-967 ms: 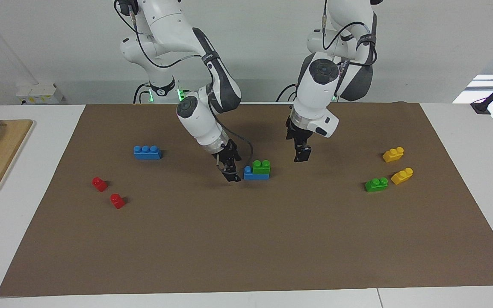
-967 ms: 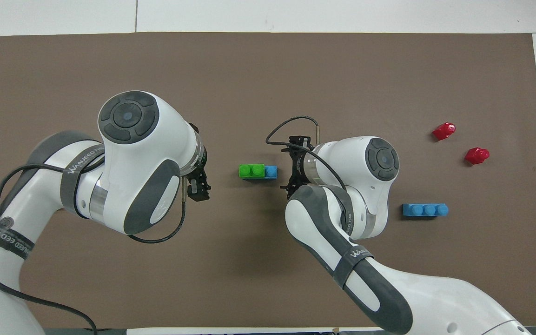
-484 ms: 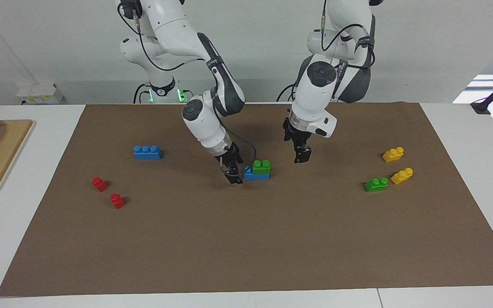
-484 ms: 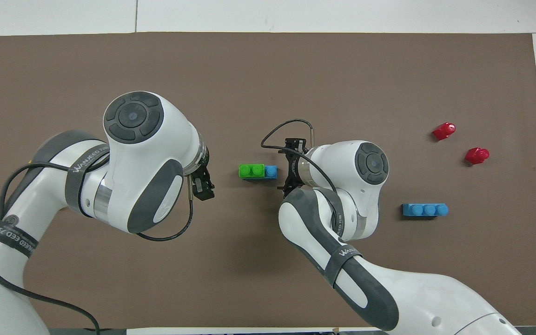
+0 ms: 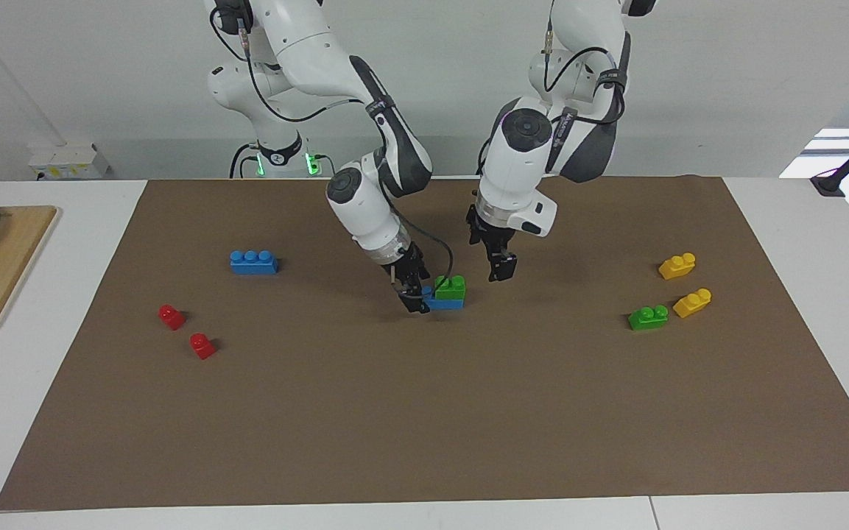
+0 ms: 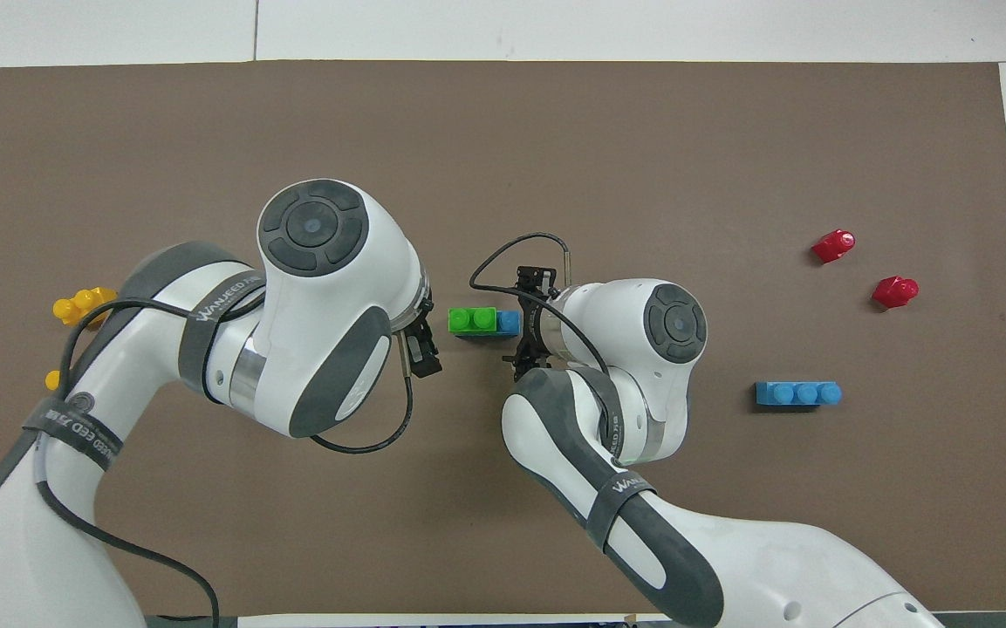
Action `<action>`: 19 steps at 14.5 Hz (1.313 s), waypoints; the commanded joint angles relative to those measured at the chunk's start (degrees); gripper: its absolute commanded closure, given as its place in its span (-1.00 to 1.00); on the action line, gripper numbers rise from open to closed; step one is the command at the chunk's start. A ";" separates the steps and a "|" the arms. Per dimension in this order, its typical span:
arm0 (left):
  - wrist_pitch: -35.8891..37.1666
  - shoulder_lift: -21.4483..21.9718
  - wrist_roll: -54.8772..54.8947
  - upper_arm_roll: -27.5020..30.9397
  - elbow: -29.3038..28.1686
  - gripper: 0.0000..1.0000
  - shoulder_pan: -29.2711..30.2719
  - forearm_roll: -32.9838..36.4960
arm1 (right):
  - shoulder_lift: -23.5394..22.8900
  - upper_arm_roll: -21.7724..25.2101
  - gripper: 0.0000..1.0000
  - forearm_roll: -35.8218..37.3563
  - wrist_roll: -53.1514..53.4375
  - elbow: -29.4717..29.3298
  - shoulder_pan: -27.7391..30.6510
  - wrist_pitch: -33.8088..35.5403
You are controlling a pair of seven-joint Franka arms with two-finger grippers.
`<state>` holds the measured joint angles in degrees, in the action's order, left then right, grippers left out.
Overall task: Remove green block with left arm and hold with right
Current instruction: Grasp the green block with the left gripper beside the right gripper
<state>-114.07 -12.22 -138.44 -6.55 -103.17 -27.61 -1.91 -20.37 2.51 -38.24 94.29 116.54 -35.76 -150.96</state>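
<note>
Right gripper (image 5: 420,299) nearer green block (image 5: 451,286)

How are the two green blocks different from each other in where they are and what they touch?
The green block in the middle of the mat sits on top of a blue brick; the other green block lies directly on the mat.
The stacked one has the right gripper at its blue brick and the left gripper hovering beside it; the other lies near two yellow bricks, with no gripper near.
Both are bright green with two studs.
</note>
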 commanded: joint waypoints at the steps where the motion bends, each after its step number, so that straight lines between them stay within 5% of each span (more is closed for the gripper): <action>1: -0.54 -3.77 -4.54 0.66 2.09 -1.00 -2.88 2.43 | -0.73 0.03 -0.91 -1.48 0.28 -0.61 -0.27 -1.09; 9: 0.08 -5.89 -5.61 0.75 4.82 -1.00 -2.35 3.22 | -0.81 0.12 -0.14 -1.66 0.10 -0.61 0.34 -1.09; 10: 0.34 -5.80 -5.61 0.75 4.56 -1.00 -2.36 3.14 | -0.81 0.12 0.06 -1.66 0.19 -0.61 0.43 -1.09; 12: 0.26 -5.89 -5.61 0.75 4.12 -1.00 -2.79 3.14 | -0.81 0.12 1.00 -1.75 0.10 -0.61 0.52 -1.09; 19: -1.41 -5.62 -5.79 0.66 2.19 -1.00 -4.37 3.14 | -0.81 0.12 1.00 -4.12 -0.42 0.00 1.14 -2.23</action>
<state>-114.48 -18.15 -142.94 -6.09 -99.90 -30.51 0.10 -20.58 3.09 -40.92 94.38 116.55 -35.13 -151.50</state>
